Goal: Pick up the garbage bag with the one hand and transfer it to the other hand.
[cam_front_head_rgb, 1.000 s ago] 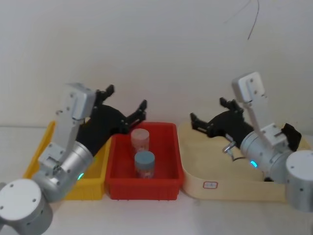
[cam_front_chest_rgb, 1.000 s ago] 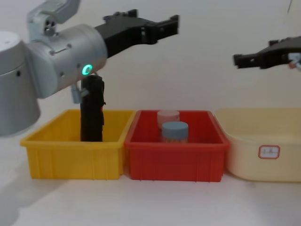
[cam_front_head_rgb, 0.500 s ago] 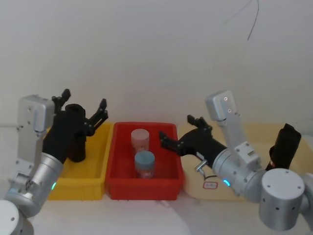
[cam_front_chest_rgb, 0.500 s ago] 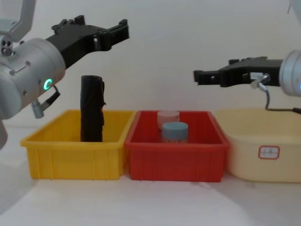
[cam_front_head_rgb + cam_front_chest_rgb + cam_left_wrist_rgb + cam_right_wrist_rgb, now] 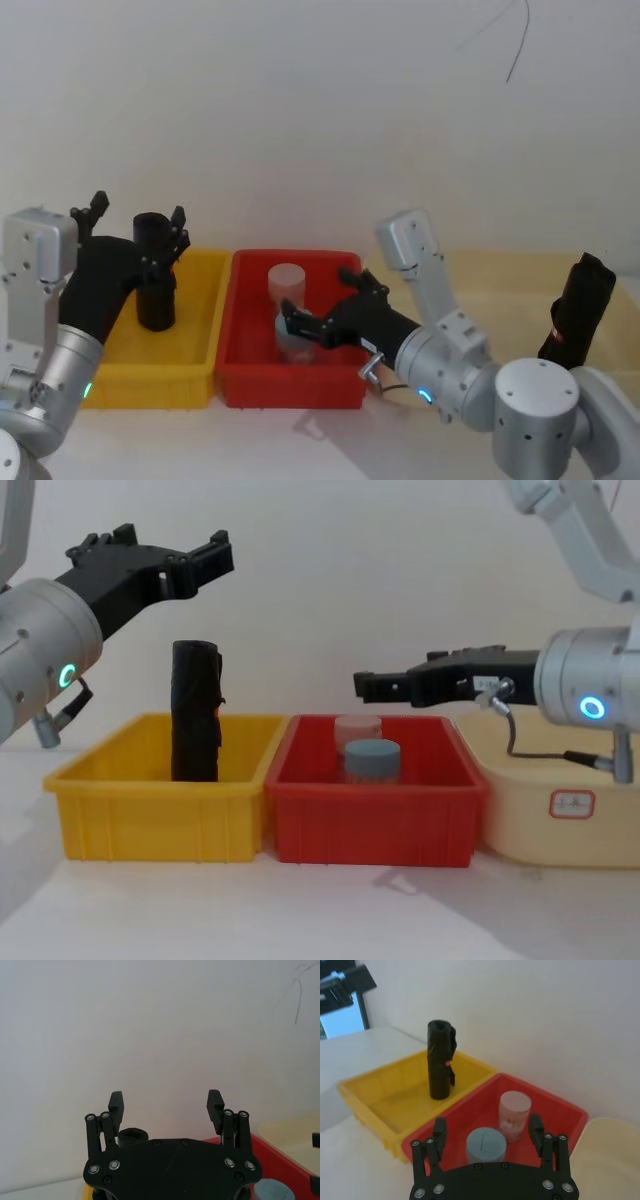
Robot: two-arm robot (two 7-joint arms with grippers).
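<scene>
You are facing a plain white wall (image 5: pixel 300 120), and a thin dark line (image 5: pixel 517 50) is curving down it at the upper right. A white table (image 5: pixel 300 910) is spreading below, catching soft shadows.

Matt black plastic garbage bag (image 5: pixel 196 712), smooth yellow plastic bin (image 5: pixel 150 815)
</scene>
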